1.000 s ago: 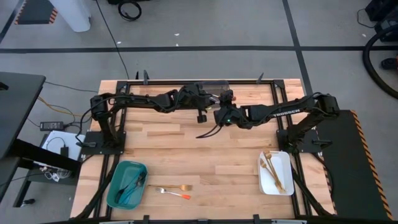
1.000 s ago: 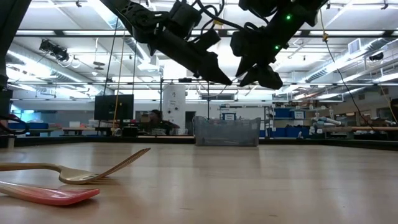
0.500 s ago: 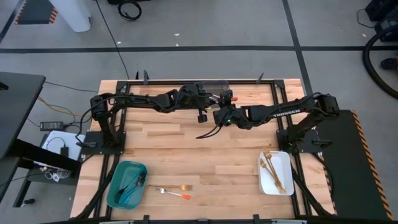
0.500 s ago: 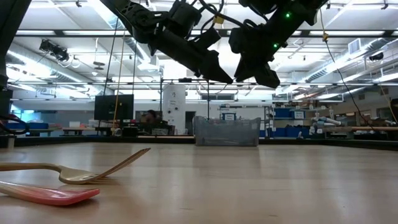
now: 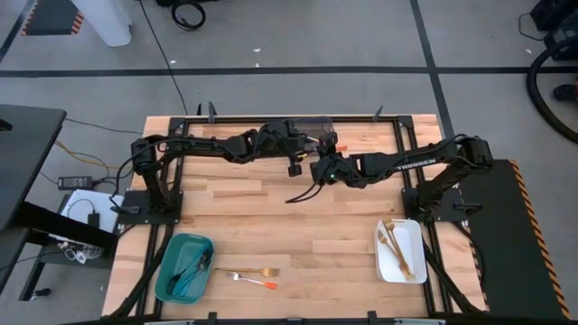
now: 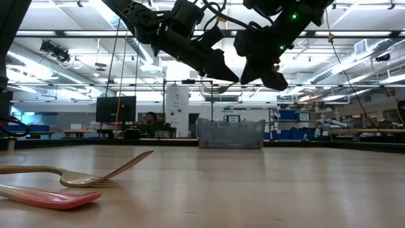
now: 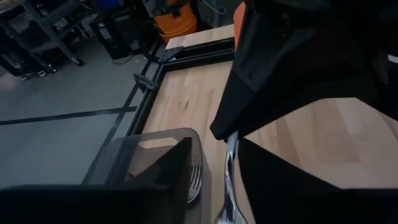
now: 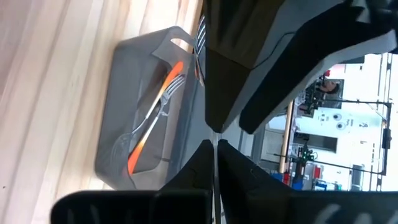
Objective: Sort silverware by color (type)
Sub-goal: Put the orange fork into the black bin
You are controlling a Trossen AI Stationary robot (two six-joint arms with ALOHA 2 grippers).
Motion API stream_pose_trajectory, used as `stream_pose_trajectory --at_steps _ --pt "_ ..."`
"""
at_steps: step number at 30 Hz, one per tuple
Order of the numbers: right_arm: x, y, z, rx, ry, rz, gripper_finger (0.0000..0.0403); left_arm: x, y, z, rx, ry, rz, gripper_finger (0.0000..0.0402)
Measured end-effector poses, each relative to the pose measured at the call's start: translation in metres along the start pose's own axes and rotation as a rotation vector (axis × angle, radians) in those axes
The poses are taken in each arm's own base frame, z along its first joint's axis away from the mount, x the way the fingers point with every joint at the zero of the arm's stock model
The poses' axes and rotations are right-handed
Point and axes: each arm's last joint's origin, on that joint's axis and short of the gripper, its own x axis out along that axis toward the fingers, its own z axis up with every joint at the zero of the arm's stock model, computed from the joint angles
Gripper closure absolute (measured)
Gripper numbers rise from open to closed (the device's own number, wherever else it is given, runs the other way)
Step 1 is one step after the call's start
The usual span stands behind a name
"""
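1. Our two arms meet high above the far middle of the counter [image 5: 271,226], just beside the grey bin [image 5: 312,126].
2. Our right gripper [image 5: 318,169] is closed on a slim orange-handled piece [image 5: 336,142]; which type it is we cannot tell.
3. Our left gripper [image 5: 307,144] stands open right next to it, its fingers apart in the low view.
4. We judge this a hand-over: we should draw the left arm clear before moving.
5. We then carry the piece over the grey bin, where an orange-handled fork [image 8: 163,93] lies, and lower before releasing.
6. A gold fork [image 5: 257,272] and an orange-handled fork [image 5: 255,282] wait on the near counter.
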Motion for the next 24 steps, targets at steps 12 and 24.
stream_pose_trajectory --at_steps 12,24 --pt "0.0 0.004 -0.005 -0.02 0.059 0.012 0.0389 -0.006 -0.005 -0.008 0.03 0.06 -0.015 0.0238" --pt "0.007 0.002 -0.01 0.024 0.042 0.059 0.0389 -0.034 -0.009 -0.022 0.025 0.092 0.069 0.0246"
